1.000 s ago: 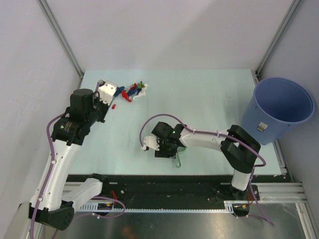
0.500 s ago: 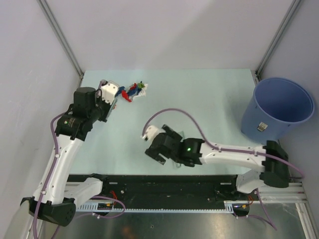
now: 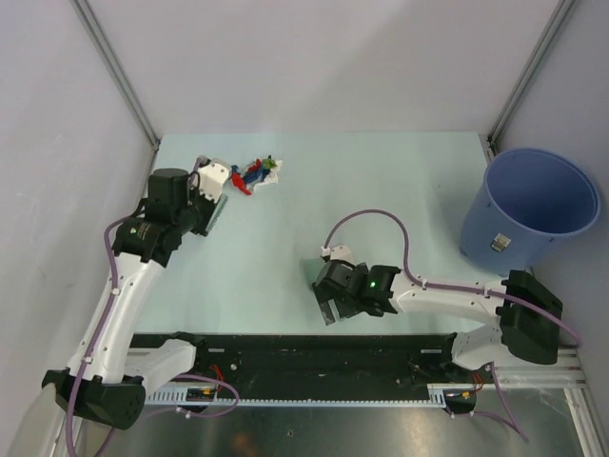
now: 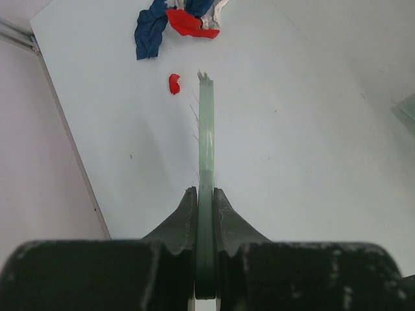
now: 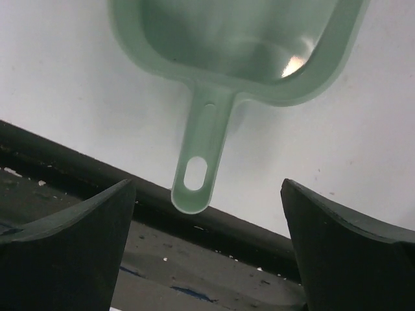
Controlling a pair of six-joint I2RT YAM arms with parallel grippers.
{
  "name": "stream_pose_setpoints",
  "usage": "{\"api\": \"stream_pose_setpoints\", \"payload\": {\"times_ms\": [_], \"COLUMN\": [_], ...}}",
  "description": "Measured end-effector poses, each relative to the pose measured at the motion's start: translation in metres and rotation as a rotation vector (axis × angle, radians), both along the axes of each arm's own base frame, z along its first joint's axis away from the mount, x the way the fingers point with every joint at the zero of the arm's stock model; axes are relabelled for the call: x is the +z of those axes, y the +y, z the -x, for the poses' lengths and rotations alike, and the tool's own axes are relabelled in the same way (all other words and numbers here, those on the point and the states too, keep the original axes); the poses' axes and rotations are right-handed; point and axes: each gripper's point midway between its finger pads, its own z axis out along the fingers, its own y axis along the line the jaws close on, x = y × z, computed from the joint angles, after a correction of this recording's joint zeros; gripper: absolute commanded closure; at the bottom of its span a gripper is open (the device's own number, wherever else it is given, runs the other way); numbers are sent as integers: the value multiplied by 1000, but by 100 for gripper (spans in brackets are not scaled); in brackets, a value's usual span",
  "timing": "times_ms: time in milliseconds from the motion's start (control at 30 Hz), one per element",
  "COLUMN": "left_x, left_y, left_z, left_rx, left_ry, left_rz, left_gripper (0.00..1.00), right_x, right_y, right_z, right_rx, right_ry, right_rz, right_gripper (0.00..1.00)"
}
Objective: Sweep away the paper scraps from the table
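Left wrist shows left pincer (image 4: 205, 195) clamping a brush (image 4: 206, 129) aimed lengthwise at paper scraps (image 4: 176, 21); right pincer (image 5: 207, 192) gapes.

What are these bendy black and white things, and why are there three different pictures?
They are two robot arms. Each one ends in a gripper, which is like a hand with two pinching fingers. One picture looks down from above on the whole table. The other two come from little cameras on the arms' wrists, so you see each arm's own fingers up close.

Tiny paper scraps in red, blue, green and white lie at the far left of the table. A pale green dustpan lies at the near edge. A big blue bucket stands at the right.

The left gripper is pinched shut on a thin green brush, close to the scraps. The right gripper is wide open over the dustpan's handle and holds nothing.
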Motion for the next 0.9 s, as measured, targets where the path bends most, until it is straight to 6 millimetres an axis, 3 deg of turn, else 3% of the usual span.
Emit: {"api": "stream_pose_setpoints", "payload": {"times_ms": [33, 133, 167, 233, 333, 367, 467, 667, 767, 900], "left_x": [0, -1, -2, -4, -6, -7, -10, -27, -37, -54], "left_y": [0, 0, 0, 1, 2, 2, 4, -4, -5, 9], "left_z": [0, -1, -1, -1, -1, -2, -5, -23, -49, -94], "left_rx": [0, 1, 1, 3, 6, 8, 16, 24, 47, 126], "left_ry": [0, -2, 0, 3, 5, 7, 9, 25, 5, -32], "left_rz": [0, 0, 0, -2, -3, -3, -3, 31, -9, -141], "left_gripper": [100, 100, 100, 100, 100, 100, 100, 100, 100, 100], "right_x": [-4, -16, -21, -32, -42, -45, -48, -44, -33, -10], "right_y": [-2, -4, -5, -3, 0, 1, -1, -7, -14, -20], "right_z": [-2, -9, -13, -20, -23, -24, -24, -34, -46, -67], "right_rx": [-17, -50, -58, -65, -52, -47, -30, 35, 72, 106], "right_ry": [20, 57, 66, 91, 116, 119, 122, 86, 52, 3], "right_rz": [-5, -12, -10, -9, -11, -9, 7, 28, 26, 10], "right_gripper": [7, 25, 36, 45, 65, 80, 100, 100, 100, 100]}}
